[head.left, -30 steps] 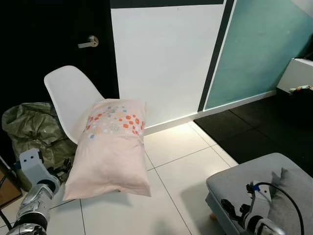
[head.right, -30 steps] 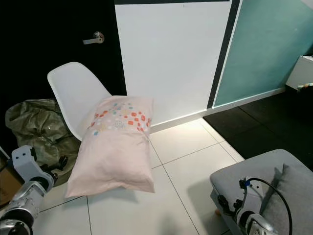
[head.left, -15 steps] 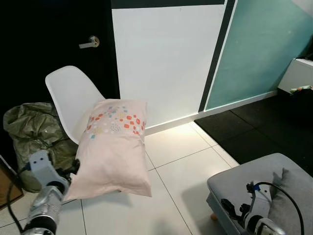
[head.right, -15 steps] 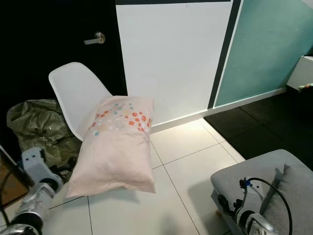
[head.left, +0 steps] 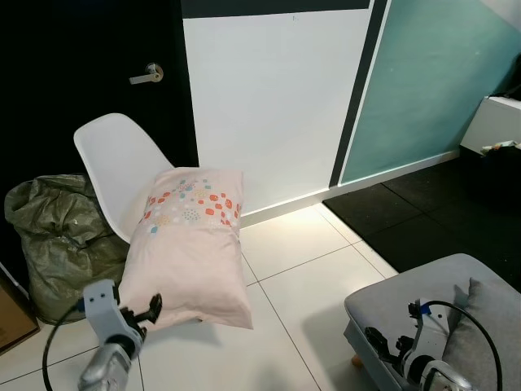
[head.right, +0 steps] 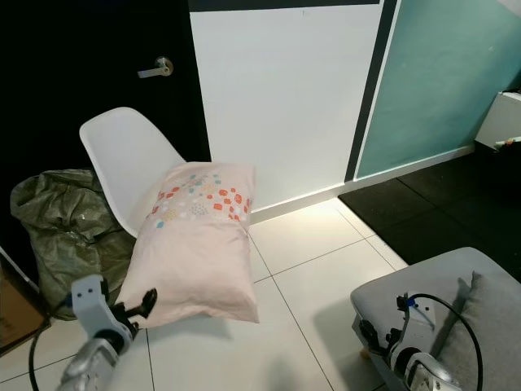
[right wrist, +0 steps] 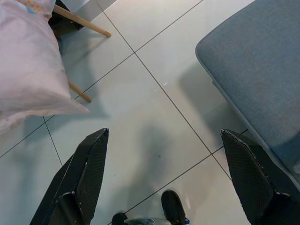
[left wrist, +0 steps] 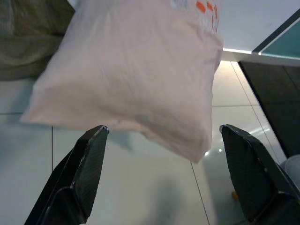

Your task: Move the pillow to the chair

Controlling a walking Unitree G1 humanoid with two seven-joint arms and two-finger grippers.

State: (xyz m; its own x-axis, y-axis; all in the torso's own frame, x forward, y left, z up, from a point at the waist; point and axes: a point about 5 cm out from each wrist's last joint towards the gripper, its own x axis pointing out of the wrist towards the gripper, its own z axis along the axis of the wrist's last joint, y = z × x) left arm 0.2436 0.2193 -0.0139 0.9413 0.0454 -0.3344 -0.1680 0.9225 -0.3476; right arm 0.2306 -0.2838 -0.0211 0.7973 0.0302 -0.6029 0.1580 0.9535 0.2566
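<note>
A pale pink pillow (head.left: pixel 191 244) with orange and blue dots at its top lies lengthwise on the white shell chair (head.left: pixel 114 155). It leans against the backrest and overhangs the seat's front. My left gripper (head.left: pixel 142 311) is low at the pillow's front left corner, open, and its fingers hold nothing. In the left wrist view the pillow (left wrist: pixel 136 70) hangs just beyond the spread fingertips (left wrist: pixel 96 140). My right gripper (head.left: pixel 383 342) is open at the lower right, at the edge of the grey sofa, with floor tiles under it.
A crumpled green bag (head.left: pixel 57 236) sits left of the chair, with a cardboard box (head.left: pixel 12 314) beside it. A black door (head.left: pixel 98 49) stands behind. The grey sofa (head.left: pixel 423 293) carries a grey cushion (head.left: pixel 496 326). A black floor mat (head.left: pixel 423 204) lies at the right.
My left arm has swung right and down, from the lower left corner to the pillow's front corner, so its fingers now show. The pillow and the right arm have stayed put.
</note>
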